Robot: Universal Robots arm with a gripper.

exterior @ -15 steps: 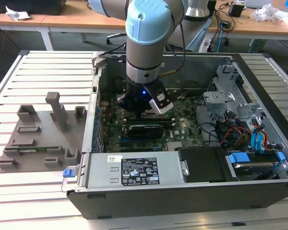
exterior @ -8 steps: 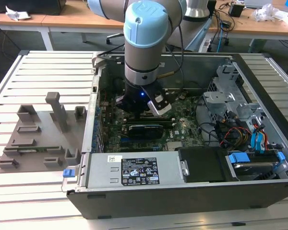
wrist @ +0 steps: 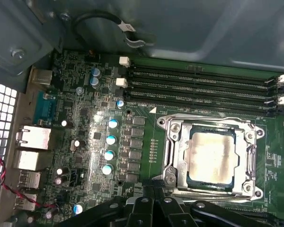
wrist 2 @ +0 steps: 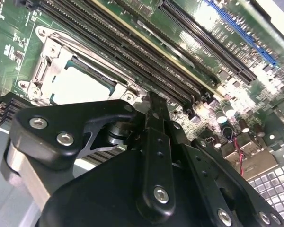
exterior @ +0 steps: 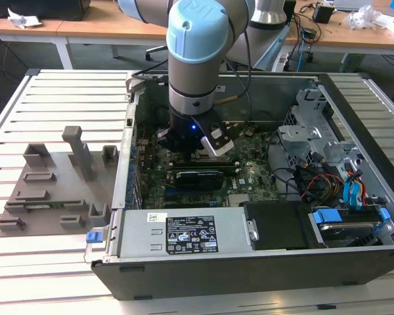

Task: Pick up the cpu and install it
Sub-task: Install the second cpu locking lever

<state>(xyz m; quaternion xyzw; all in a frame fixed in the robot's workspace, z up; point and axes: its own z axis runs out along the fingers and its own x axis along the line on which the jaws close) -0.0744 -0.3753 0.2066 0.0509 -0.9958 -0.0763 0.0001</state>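
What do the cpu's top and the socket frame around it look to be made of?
The cpu lies in its socket with a silvery, matte, faintly yellowish top, probably a plated metal lid, since it glares softly. The socket frame looks like bare stamped steel: bright grey, with sharp highlights and bent edges. The end effector hangs just beside them.

an open computer case (exterior: 249, 262) is seen lying on a slatted white table (exterior: 46, 92). the arm (exterior: 198, 59) is lowered into the case, with the gripper (exterior: 198, 141) held just above the green motherboard (exterior: 249, 167). a long black card (exterior: 197, 177) is seated beside it. a grey fixture (exterior: 52, 184) is placed outside the case at the exterior view's left.
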